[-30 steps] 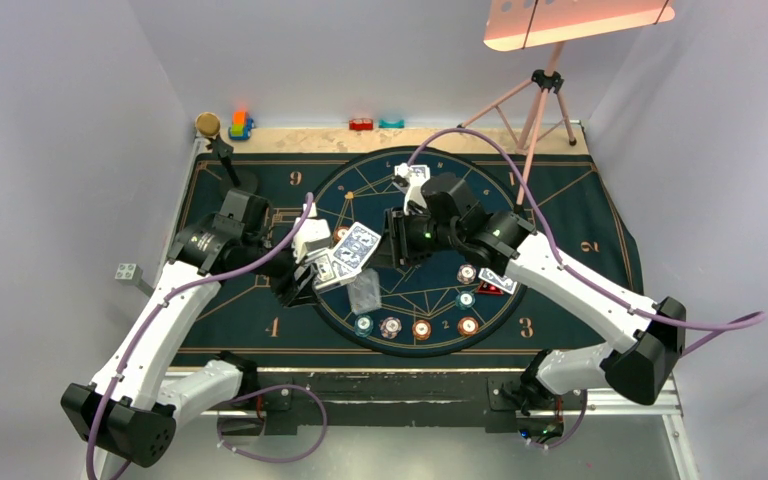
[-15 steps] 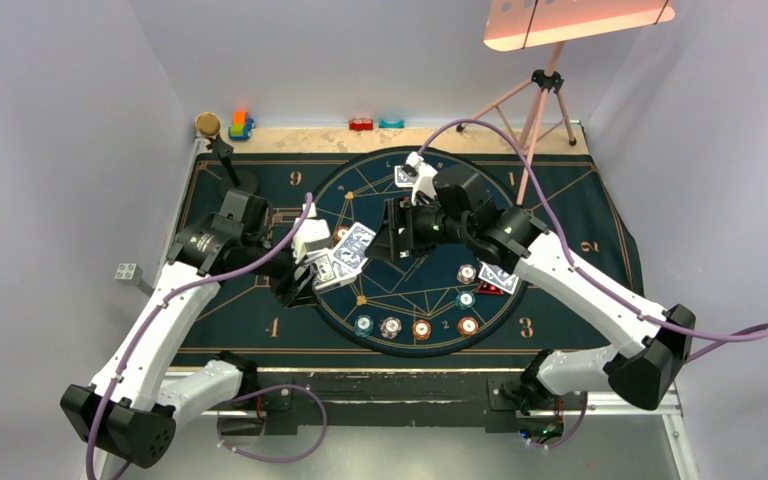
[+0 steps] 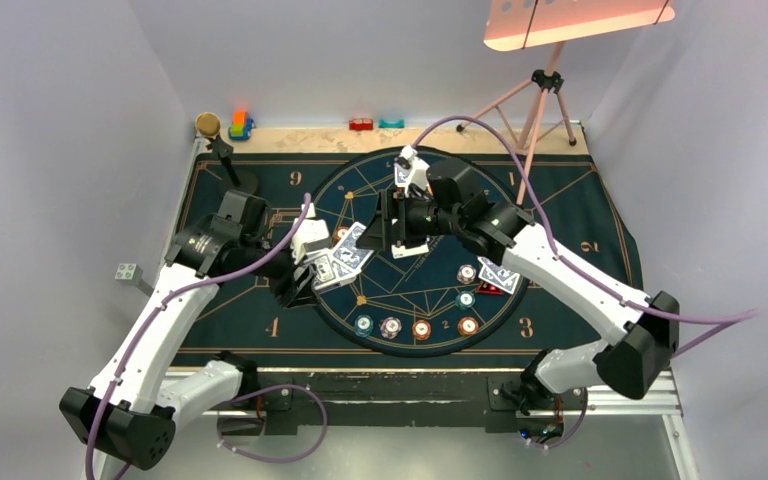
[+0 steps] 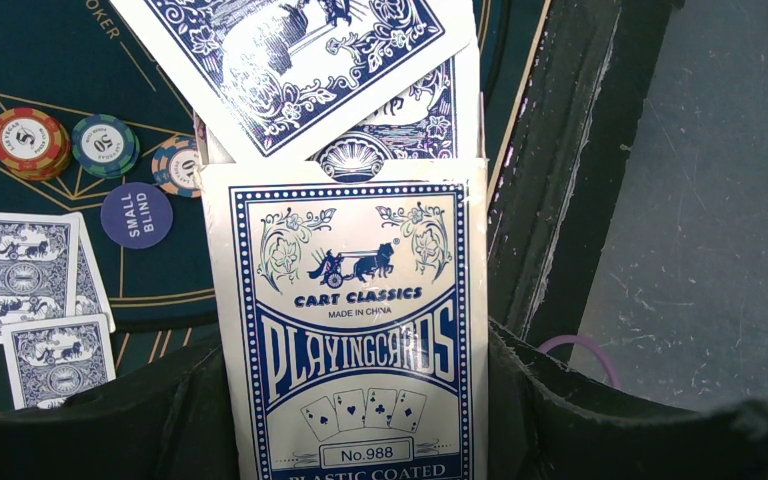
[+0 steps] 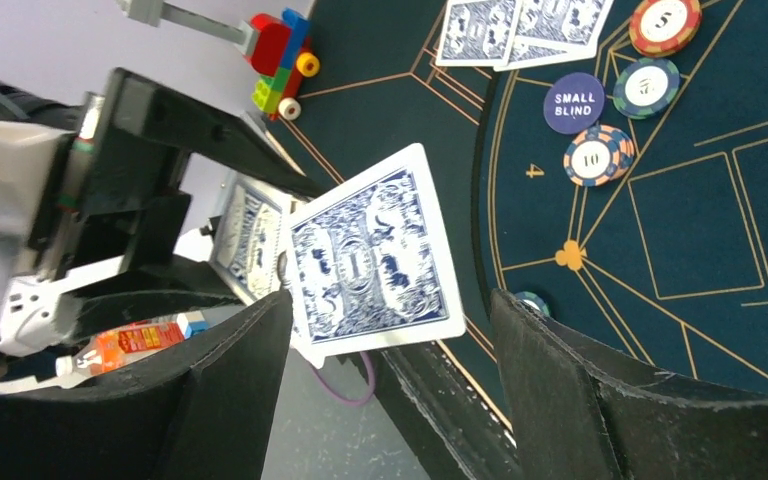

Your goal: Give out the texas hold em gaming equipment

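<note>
The left arm was stretched low over the mat's (image 3: pixel 260 300) left side, the left gripper (image 3: pixel 310 275) with its jaws clamped tight on the card box (image 4: pixel 350 330), one blue-backed card (image 5: pixel 375 250) poking out of its top. The right arm lay across the mat's round centre, the right gripper (image 3: pixel 384 230) turned sideways, jaws wide apart. That card stood in the gap, touched by neither side. The chips (image 3: pixel 421 328) sat along the near arc.
</note>
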